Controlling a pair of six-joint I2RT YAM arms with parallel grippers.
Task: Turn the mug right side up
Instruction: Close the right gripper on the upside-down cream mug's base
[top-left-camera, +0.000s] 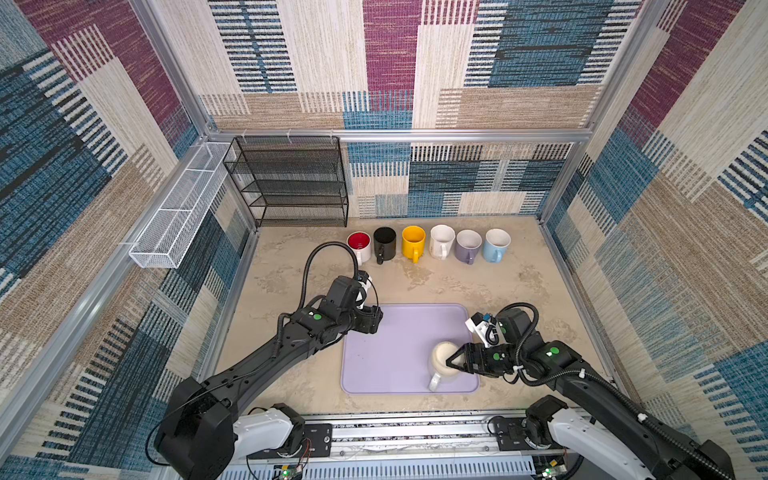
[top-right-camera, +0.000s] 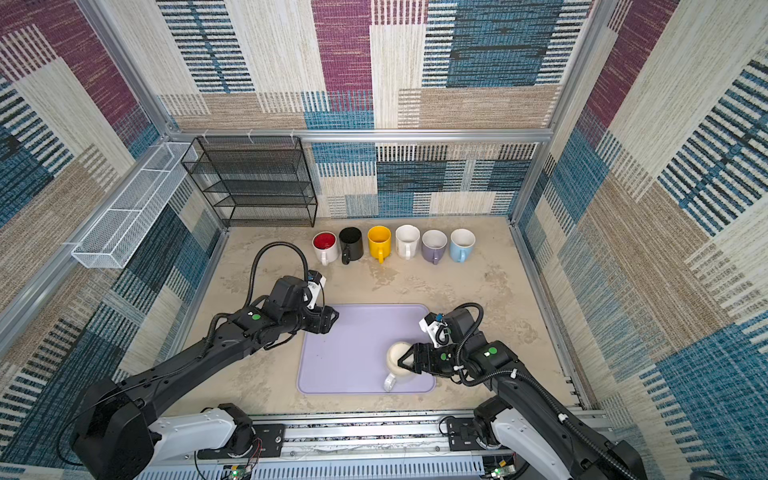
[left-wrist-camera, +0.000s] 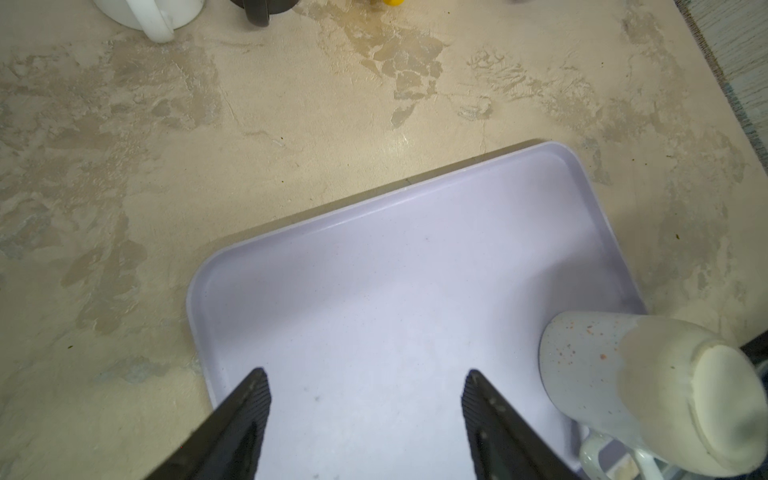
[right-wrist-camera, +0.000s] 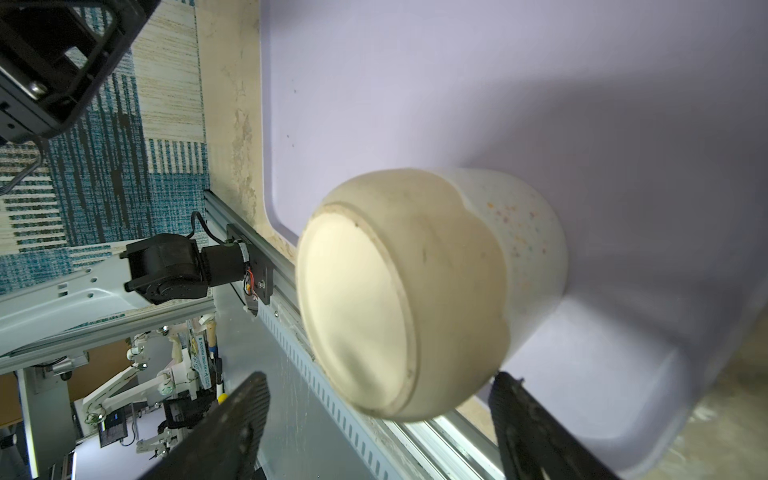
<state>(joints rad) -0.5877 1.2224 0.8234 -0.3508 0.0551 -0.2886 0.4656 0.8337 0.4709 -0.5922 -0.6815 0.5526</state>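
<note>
Cream-glazed ceramic, the mug (top-left-camera: 442, 357) stands rim-down on the lavender tray (top-left-camera: 386, 349), near the tray's front right corner, with its handle toward the front edge.

Right hand (right-wrist-camera: 380, 378): fingers spread, one to each side of the upturned base. No firm contact is visible, so nothing is gripped. This straddle appears to prepare a side clamp that a wrist roll could then invert.

Left hand (left-wrist-camera: 365, 374): spread and empty above the tray's far left corner, well apart from the mug, judged to be positioned clear of the turning path.

Six upright mugs (top-left-camera: 428, 243) line the back of the counter (top-left-camera: 457, 286).
</note>
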